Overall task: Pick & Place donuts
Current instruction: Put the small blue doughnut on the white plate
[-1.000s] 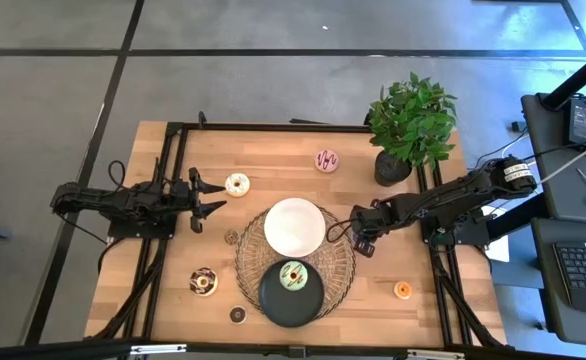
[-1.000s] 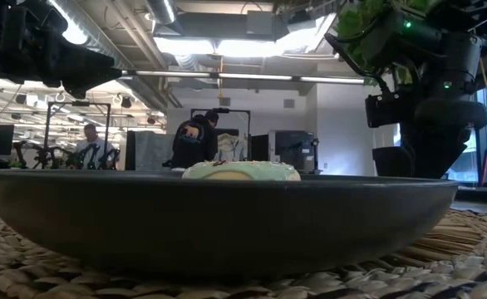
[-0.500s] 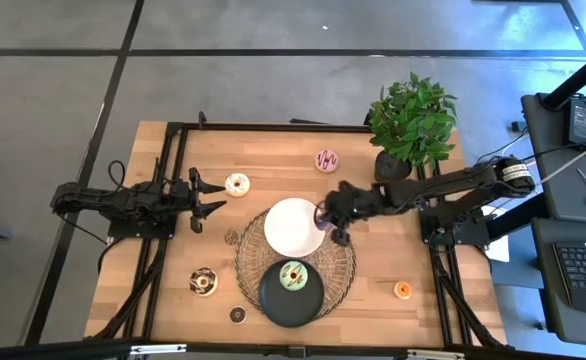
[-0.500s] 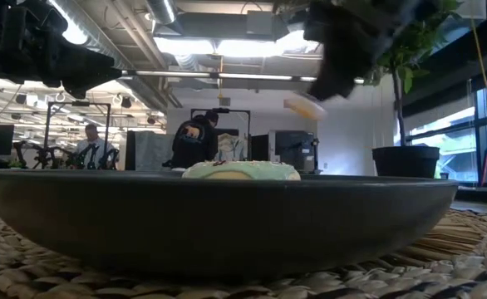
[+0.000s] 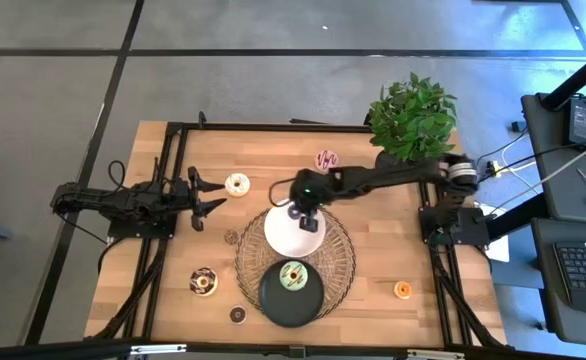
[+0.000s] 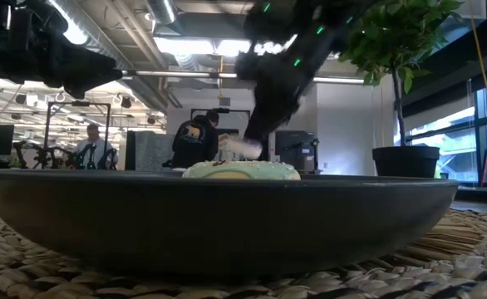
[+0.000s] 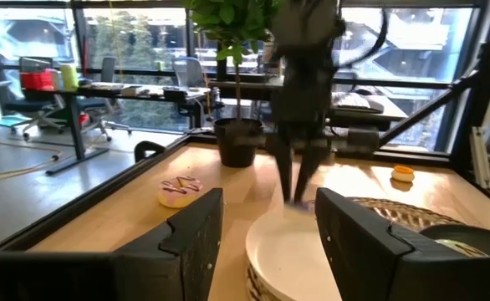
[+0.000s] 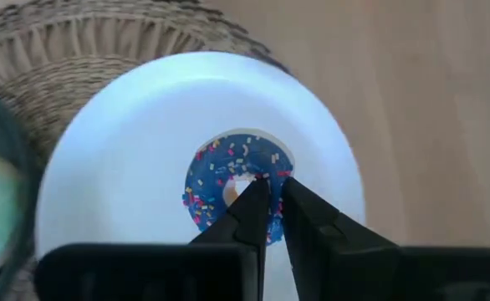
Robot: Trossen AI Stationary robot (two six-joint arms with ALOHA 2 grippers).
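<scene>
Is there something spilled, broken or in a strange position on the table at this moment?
Nothing stands out. The right claw grips a blue sprinkled donut over the white plate. The green donut lies flat in the black plate, and the plant stands upright. The left claw waits open.

We've got a blue donut with multicolour sprinkles above the white plate, pinched by dark fingers. The black plate has a mint-green donut. A pink-striped one sits toward the light wood tabletop's far edge, and an orange one near its right edge.
</scene>
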